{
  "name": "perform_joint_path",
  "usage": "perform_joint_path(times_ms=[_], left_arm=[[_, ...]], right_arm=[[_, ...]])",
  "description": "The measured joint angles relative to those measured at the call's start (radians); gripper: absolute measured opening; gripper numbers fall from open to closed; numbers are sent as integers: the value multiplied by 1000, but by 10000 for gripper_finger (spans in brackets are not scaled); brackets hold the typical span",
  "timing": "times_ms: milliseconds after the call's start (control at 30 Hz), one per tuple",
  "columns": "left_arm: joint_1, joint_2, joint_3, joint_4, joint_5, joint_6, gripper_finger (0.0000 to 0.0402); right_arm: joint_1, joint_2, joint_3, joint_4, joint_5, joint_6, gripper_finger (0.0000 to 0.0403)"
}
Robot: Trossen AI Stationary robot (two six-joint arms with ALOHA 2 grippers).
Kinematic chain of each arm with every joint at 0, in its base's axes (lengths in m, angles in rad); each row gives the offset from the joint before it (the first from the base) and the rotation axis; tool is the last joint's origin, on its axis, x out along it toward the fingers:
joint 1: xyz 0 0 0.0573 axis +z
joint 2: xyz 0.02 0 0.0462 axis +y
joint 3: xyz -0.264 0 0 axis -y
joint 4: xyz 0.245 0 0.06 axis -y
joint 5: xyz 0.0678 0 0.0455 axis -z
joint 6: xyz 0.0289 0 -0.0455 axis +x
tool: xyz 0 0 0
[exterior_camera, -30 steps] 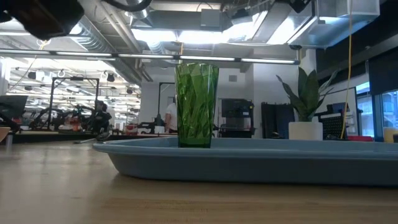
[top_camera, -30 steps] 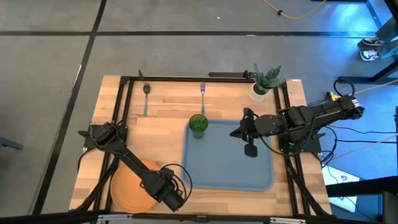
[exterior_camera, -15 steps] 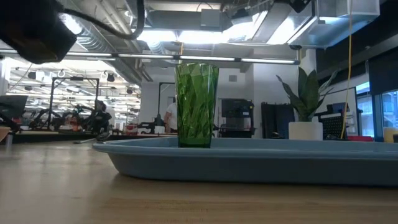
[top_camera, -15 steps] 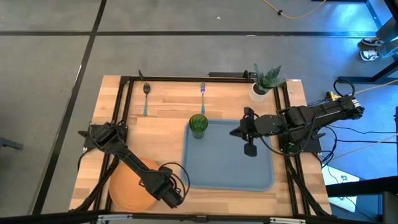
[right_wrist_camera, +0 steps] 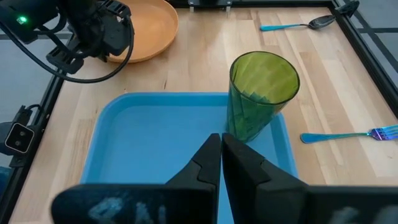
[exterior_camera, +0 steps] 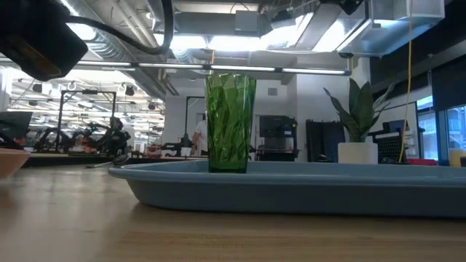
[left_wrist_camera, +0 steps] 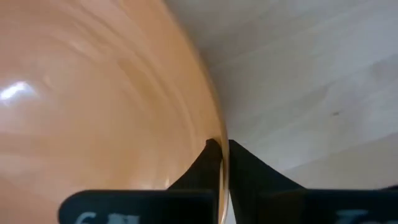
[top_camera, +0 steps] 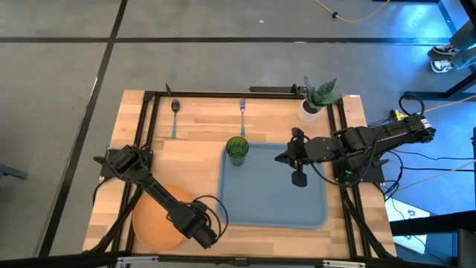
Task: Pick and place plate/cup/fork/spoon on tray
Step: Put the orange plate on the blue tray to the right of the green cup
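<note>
The orange plate (top_camera: 152, 222) lies at the table's near left, and my left gripper (top_camera: 192, 225) is shut on its right rim. A green cup (top_camera: 237, 148) stands upright in the far left corner of the blue-grey tray (top_camera: 273, 208). The spoon (top_camera: 175, 115) and the fork (top_camera: 242, 112) lie flat on the wood near the far edge. My right gripper (top_camera: 300, 179) hangs shut above the tray's right half, holding nothing. My left gripper pinches the plate's raised rim (left_wrist_camera: 219, 134) between its two fingers, one on the inner side and one on the outer side. The fingers come from above, pointing down. Whether the plate is still flat on the table I cannot tell.
A white pot with a green plant (top_camera: 314, 103) stands at the far right corner. A black frame (top_camera: 149, 134) runs along the table's sides. Bare wood lies between the plate and the tray and in front of the spoon.
My left gripper has come down and shifted a little toward the plate's rim. In the low view an orange edge now shows at the left, where little of it showed before. The right arm has kept still.
</note>
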Motion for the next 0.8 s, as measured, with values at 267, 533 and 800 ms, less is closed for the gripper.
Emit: perform_joint_path(times_ms=[267, 533, 800], left_arm=[[9, 6, 151, -205, -25, 248, 2], [49, 6, 386, -588, -71, 487, 2], [123, -17, 535, -593, -193, 692, 1]], right_arm=[[1, -1, 0, 2, 0, 1, 21], [37, -2, 46, -30, -7, 2, 21], [112, -2, 205, -151, -7, 2, 21]])
